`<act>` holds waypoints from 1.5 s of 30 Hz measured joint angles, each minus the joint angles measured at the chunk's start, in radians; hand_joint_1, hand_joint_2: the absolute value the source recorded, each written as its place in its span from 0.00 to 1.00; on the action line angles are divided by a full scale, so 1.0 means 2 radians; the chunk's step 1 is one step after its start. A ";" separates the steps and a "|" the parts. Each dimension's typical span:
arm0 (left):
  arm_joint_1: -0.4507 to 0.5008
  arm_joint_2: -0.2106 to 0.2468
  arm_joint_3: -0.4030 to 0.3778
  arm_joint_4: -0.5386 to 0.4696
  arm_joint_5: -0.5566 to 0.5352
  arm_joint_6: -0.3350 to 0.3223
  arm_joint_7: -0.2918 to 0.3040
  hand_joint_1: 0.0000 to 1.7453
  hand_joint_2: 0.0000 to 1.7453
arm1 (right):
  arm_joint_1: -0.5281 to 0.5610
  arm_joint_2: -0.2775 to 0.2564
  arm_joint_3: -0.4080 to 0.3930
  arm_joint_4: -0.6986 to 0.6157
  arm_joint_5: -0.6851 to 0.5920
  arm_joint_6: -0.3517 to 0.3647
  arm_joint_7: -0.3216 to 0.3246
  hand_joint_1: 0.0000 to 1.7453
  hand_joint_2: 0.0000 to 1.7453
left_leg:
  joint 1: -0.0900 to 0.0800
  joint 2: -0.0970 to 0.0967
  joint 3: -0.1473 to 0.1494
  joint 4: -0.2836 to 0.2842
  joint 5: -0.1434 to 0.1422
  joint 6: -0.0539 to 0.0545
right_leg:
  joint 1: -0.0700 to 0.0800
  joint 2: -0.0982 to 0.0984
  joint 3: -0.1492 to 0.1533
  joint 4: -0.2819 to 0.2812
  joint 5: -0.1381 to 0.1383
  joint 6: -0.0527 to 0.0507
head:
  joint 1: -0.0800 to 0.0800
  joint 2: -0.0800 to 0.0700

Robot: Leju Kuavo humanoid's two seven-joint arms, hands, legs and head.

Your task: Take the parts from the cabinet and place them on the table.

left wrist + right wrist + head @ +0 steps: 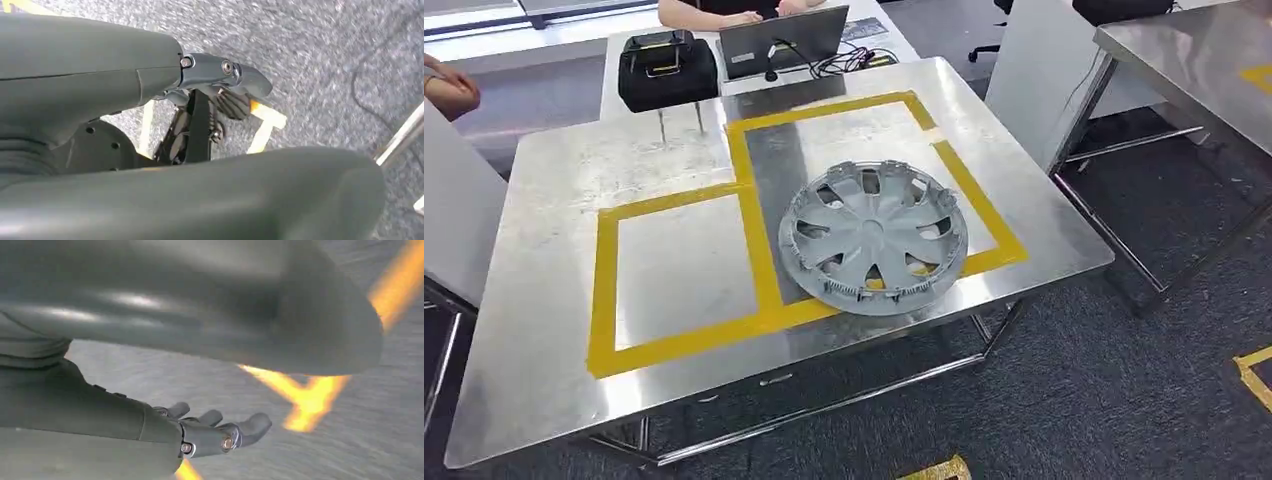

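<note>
The grey hubcap (pixel 873 238) lies flat on the steel table (pixel 544 330), sitting at about four o'clock on the tabletop, inside the right yellow tape box (pixel 944 160) but spilling over its near line. The box at about eight o'clock has nothing in it. Both arms hang over the carpet: the right hand (pixel 215 432) holds nothing, fingers loosely spread; the left hand (pixel 210 110) is too hidden behind its own cover for me to tell how its fingers lie. At twelve o'clock a person works a laptop (pixel 782 42) beside a black case (pixel 667 68). I'd say the next part is due; it should go down square in the empty box, clear of the hubcap's rim.
</note>
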 joint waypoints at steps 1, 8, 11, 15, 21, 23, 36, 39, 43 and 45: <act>0.001 0.000 0.000 0.000 0.000 0.000 0.001 0.00 0.00 | 0.000 0.004 0.008 0.008 0.006 0.003 0.010 0.00 0.00 | 0.000 0.001 0.014 -0.015 0.010 0.001 | 0.000 -0.001 -0.002 0.000 0.002 0.001 | -0.003 0.000; -0.002 0.002 0.000 -0.003 -0.002 0.001 0.002 0.00 0.00 | -0.009 0.018 0.041 0.041 0.013 0.009 0.021 0.00 0.00 | -0.005 0.005 0.100 -0.154 0.052 0.017 | 0.001 -0.002 -0.006 0.000 0.012 0.018 | -0.010 0.000; -0.003 0.002 0.000 -0.004 -0.002 0.001 0.003 0.00 0.00 | -0.008 0.019 0.048 0.050 0.013 0.010 0.021 0.00 0.00 | -0.001 0.006 0.096 -0.158 0.062 0.029 | 0.001 0.000 -0.022 0.029 -0.019 0.026 | -0.007 0.000; -0.002 0.002 0.000 -0.005 -0.002 0.001 0.003 0.00 0.00 | -0.008 0.020 0.053 0.058 0.013 0.010 0.021 0.00 0.00 | -0.006 0.006 0.086 -0.156 0.073 0.034 | 0.001 0.001 -0.060 0.155 -0.085 0.027 | 0.006 0.000; -0.003 -0.001 0.000 -0.006 -0.002 0.001 0.004 0.00 0.00 | -0.013 0.019 0.059 0.065 0.013 0.010 0.022 0.00 0.00 | -0.012 0.005 0.074 -0.154 0.085 0.031 | 0.015 0.001 0.029 -0.005 -0.026 -0.005 | 0.009 0.000; -0.004 -0.001 0.000 -0.006 -0.002 0.001 0.004 0.00 0.00 | -0.014 0.016 0.061 0.065 0.013 0.010 0.021 0.00 0.00 | -0.008 0.006 0.072 -0.155 0.090 0.024 | 0.018 0.002 0.027 -0.006 -0.023 -0.008 | 0.011 0.000; -0.005 0.000 -0.001 -0.007 -0.007 0.006 0.012 0.00 0.00 | -0.014 0.042 0.102 0.072 0.050 0.048 0.080 0.00 1.00 | 0.012 0.001 0.104 -0.149 0.039 -0.007 | 0.000 -0.003 -0.018 0.007 0.016 0.015 | -0.010 0.000; -0.004 0.001 -0.001 -0.007 -0.009 0.006 0.015 0.00 0.00 | -0.013 0.048 0.107 0.073 0.070 0.058 0.092 0.00 1.00 | 0.008 0.002 0.099 -0.143 0.044 0.009 | -0.003 -0.003 -0.018 0.002 0.025 0.025 | -0.002 0.000; -0.005 0.000 -0.003 -0.007 -0.016 0.001 0.017 0.00 0.00 | -0.011 0.051 0.140 0.076 0.105 0.088 0.110 0.00 0.00 | 0.008 0.003 0.084 -0.145 0.060 0.023 | -0.003 -0.001 -0.052 0.074 -0.039 0.029 | 0.012 0.000; -0.005 0.000 -0.005 -0.007 -0.018 -0.001 0.019 0.00 0.00 | -0.011 0.052 0.148 0.076 0.104 0.094 0.112 0.00 0.00 | 0.003 0.004 0.075 -0.144 0.067 0.026 | -0.002 0.000 -0.070 0.142 -0.078 0.027 | 0.018 0.000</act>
